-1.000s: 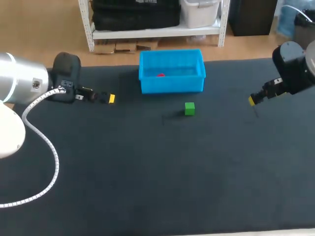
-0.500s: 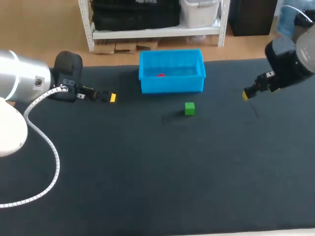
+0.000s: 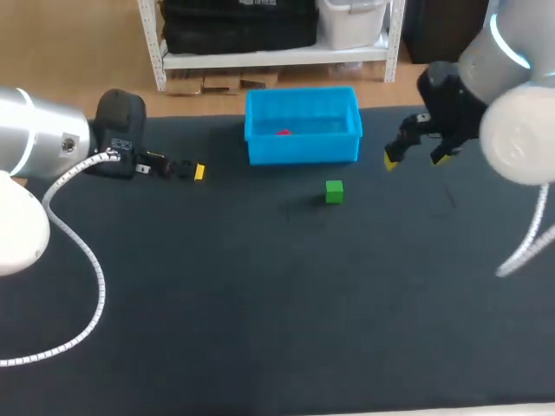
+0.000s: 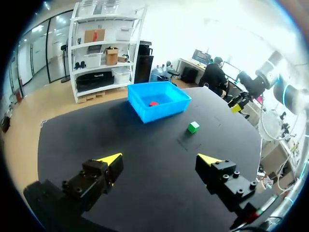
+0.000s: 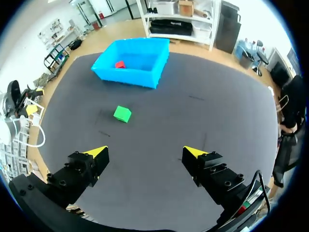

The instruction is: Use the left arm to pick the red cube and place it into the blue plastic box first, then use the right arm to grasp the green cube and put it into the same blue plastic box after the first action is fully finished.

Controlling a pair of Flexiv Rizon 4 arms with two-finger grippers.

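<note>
The red cube lies inside the blue plastic box at the table's back. The green cube sits on the dark mat just in front of the box. My left gripper hovers open and empty left of the box. My right gripper hangs open and empty right of the box, above the mat. In the left wrist view the blue box, red cube and green cube lie far ahead of the open left gripper. The right wrist view shows the green cube ahead of the open right gripper, with the box and red cube beyond.
A white ribbed cable hangs from my left arm over the mat's left side. The dark mat covers the whole table, with bare room in front of the green cube.
My right arm has swung left toward the box and the green cube, turning so both yellow tips show. My left arm has barely shifted. The cubes have not moved.
</note>
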